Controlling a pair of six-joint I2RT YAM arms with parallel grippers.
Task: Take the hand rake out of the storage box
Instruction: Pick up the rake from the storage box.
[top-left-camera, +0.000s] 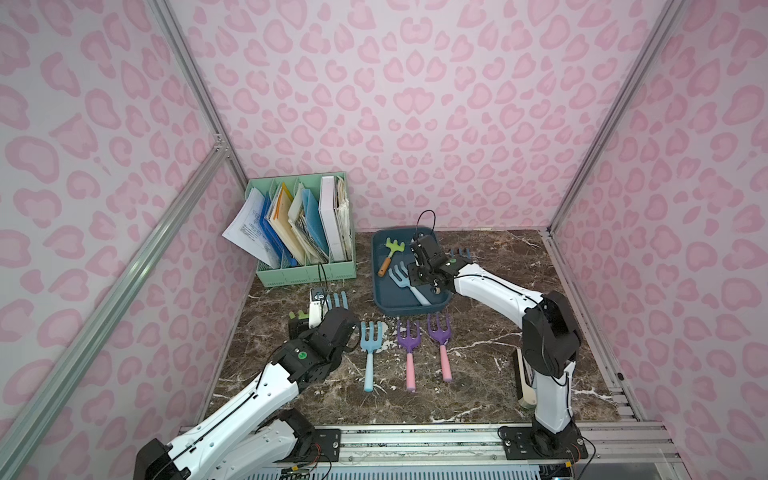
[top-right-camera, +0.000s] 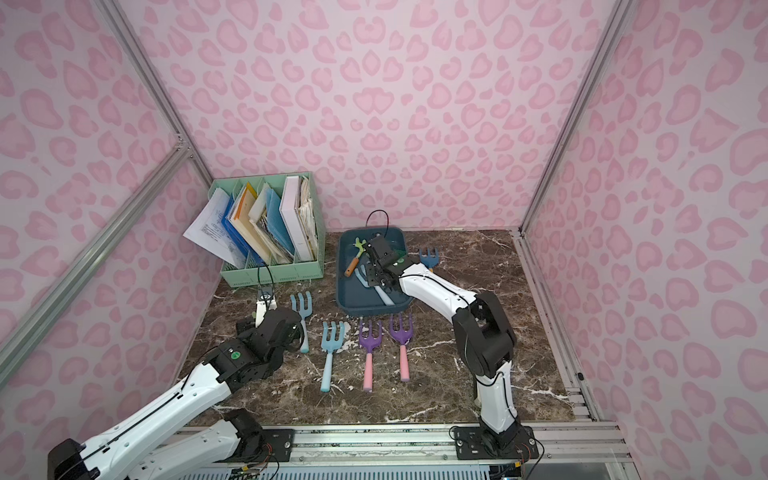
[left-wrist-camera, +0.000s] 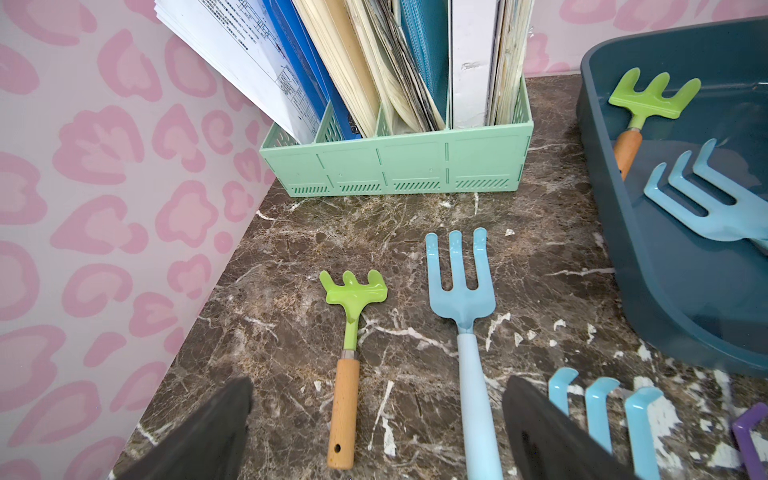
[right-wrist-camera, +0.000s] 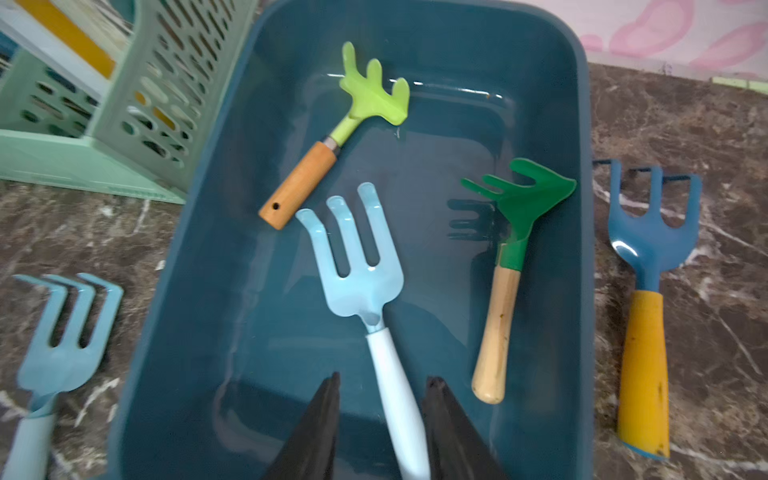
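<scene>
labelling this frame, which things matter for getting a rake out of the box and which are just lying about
In the job: box; inside it light blue rake, lime rake, dark green rake; right gripper, jaws above the light blue rake.
Lying about: organiser, purple rakes, yellow-handled rake.

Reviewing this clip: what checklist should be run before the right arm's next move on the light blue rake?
1. Right claw straddles the light blue rake's handle: not ok, claw is above it.
2. Claw shut on the handle: not ok, gap visible.
3. Rake lies inside the storage box: ok.
4. Dark green rake apart from it: ok.
5. Lime rake's handle clear of its tines: cannot tell.
6. Left claw open, outside the box: ok.
</scene>
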